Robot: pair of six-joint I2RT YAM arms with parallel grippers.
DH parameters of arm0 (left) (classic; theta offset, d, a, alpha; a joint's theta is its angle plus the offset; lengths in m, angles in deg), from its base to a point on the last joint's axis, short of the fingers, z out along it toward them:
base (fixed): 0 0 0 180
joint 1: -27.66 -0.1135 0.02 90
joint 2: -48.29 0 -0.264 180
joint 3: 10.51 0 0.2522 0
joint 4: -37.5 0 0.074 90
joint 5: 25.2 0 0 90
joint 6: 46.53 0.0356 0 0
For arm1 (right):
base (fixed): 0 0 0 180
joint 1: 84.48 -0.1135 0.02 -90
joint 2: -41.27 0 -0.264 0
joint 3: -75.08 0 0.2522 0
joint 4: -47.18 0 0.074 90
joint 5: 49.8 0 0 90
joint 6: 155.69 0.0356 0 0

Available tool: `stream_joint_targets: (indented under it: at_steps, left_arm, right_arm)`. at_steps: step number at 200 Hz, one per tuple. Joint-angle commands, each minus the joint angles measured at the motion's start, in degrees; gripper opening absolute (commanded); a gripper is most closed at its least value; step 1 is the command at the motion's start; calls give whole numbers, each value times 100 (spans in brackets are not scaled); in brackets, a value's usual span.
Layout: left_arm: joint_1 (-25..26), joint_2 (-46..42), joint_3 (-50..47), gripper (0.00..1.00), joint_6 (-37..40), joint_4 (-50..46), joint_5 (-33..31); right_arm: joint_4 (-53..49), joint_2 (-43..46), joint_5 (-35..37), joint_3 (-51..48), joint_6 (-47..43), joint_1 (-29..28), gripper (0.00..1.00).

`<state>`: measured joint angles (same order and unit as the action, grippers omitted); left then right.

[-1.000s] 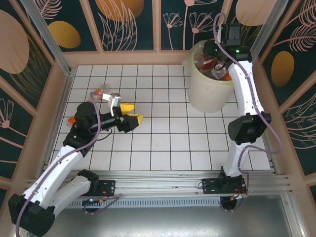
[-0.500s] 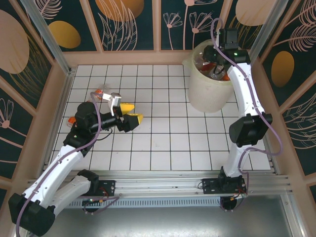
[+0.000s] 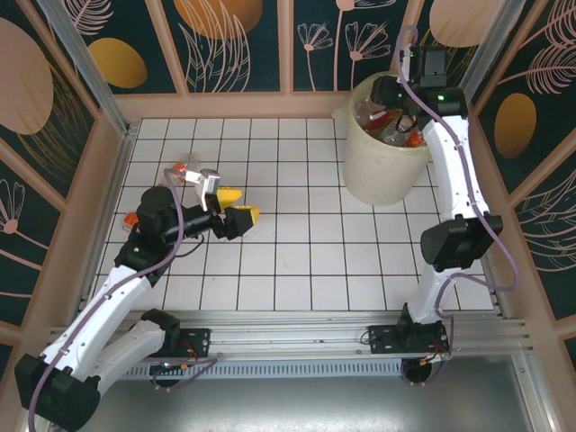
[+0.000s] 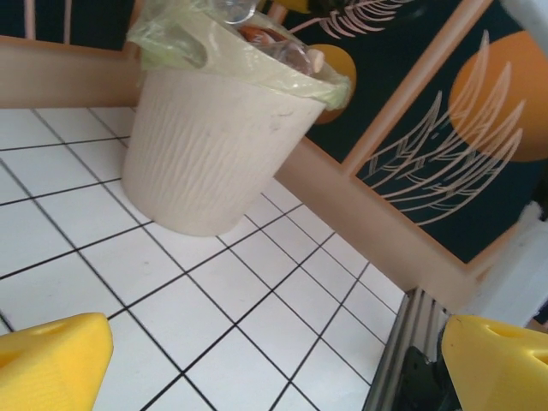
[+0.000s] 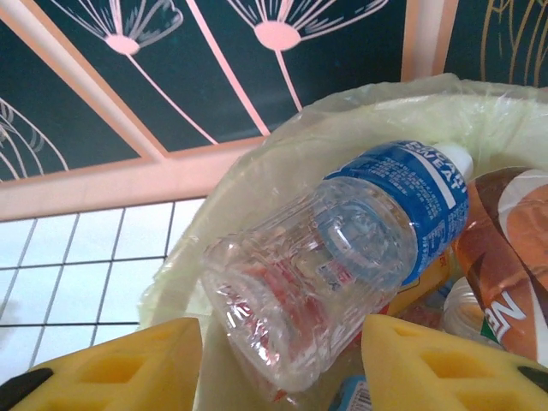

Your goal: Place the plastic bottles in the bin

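The bin stands at the table's back right, its pale green bag holding several plastic bottles. My right gripper hangs over its mouth. In the right wrist view its yellow fingers are opening at the base of a clear bottle with a blue label, whose cap end points at the bag. A brown-labelled bottle lies beside it. My left gripper hovers open and empty over the left tiles. Two bottles remain on the table: one behind the left gripper, another half hidden by the left arm.
Wooden walls with leaf-pattern panels ring the white tiled table. In the left wrist view the bin rises ahead beyond bare tiles, with the right wall rail behind it. The aluminium base rail runs along the near edge.
My right wrist has stayed over the bin. The left arm and the bottles on the table have stayed still.
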<state>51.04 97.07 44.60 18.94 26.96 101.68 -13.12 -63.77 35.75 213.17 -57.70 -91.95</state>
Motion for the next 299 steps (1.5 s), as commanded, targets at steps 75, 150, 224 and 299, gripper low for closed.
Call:
stream_joint_targets:
  at_steps: [75,150,224,299]
  left_arm:
    - [19,255,1170,99,225,-2211,-3104]
    - [-801,2174,2372,97,427,-3017,-3788]
    - [-1824,4163,3334,99,1349,-2870,-4551]
    - [-2370,6448,5080,99,1705,-3388,-4893]
  right_arm:
    - [2016,3492,-1919,-3868,72,-41,64]
    - [2536,4574,-2584,-5709,-3,-1408,73]
    - [3548,4583,-2456,-6872,479,-2520,73]
    - [3890,4552,-2198,-7386,694,-3086,73]
